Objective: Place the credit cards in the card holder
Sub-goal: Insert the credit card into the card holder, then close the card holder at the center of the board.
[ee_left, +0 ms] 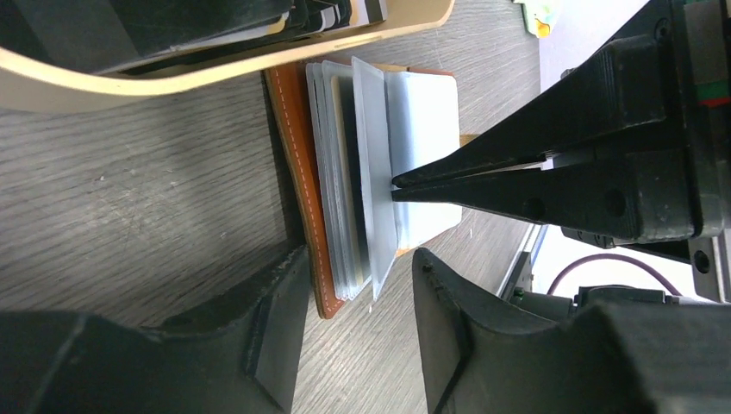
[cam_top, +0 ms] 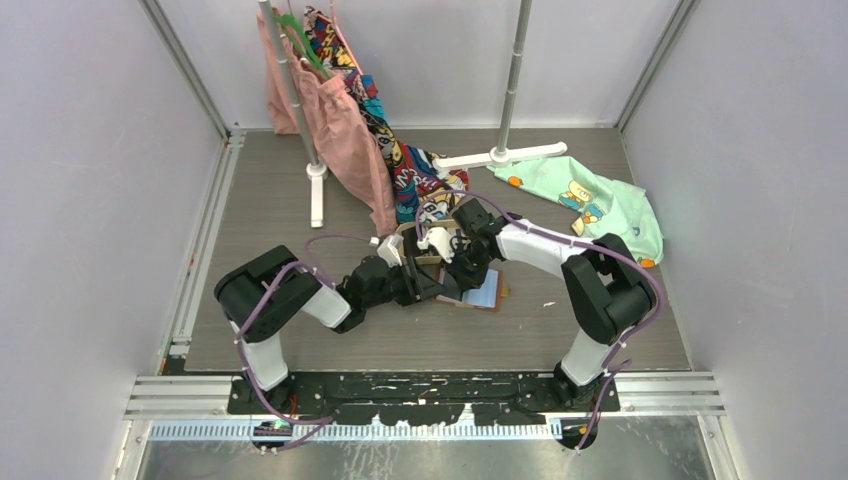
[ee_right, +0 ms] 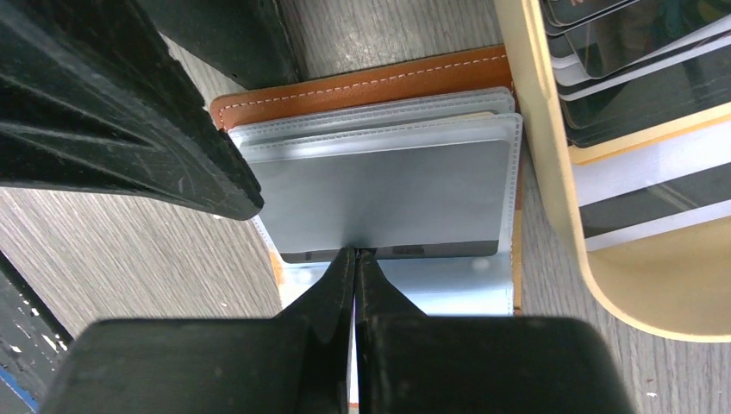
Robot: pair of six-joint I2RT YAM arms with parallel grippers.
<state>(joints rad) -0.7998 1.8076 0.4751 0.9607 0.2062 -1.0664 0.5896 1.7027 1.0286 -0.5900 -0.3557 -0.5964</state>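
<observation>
The tan-brown leather card holder (ee_right: 362, 82) lies open on the table with clear plastic sleeves (ee_left: 345, 172) fanned up; it also shows in the top view (cam_top: 487, 293). A grey credit card (ee_right: 379, 203) sits in the front sleeve, its dark lower edge sticking out. My right gripper (ee_right: 355, 253) is shut, its tips against that edge; it shows in the left wrist view (ee_left: 395, 185) and the top view (cam_top: 458, 272). My left gripper (ee_left: 362, 319) is open around the holder's end, holding nothing; it is also in the top view (cam_top: 425, 282). Several more credit cards (ee_right: 638, 52) lie in a tray.
The oval tan wooden tray (ee_right: 539, 172) lies right beside the holder; its rim crosses the left wrist view (ee_left: 215, 73). At the back, a white clothes rack (cam_top: 505, 100) holds a pink garment (cam_top: 345, 130) and a patterned one. A green garment (cam_top: 590, 205) lies at the right.
</observation>
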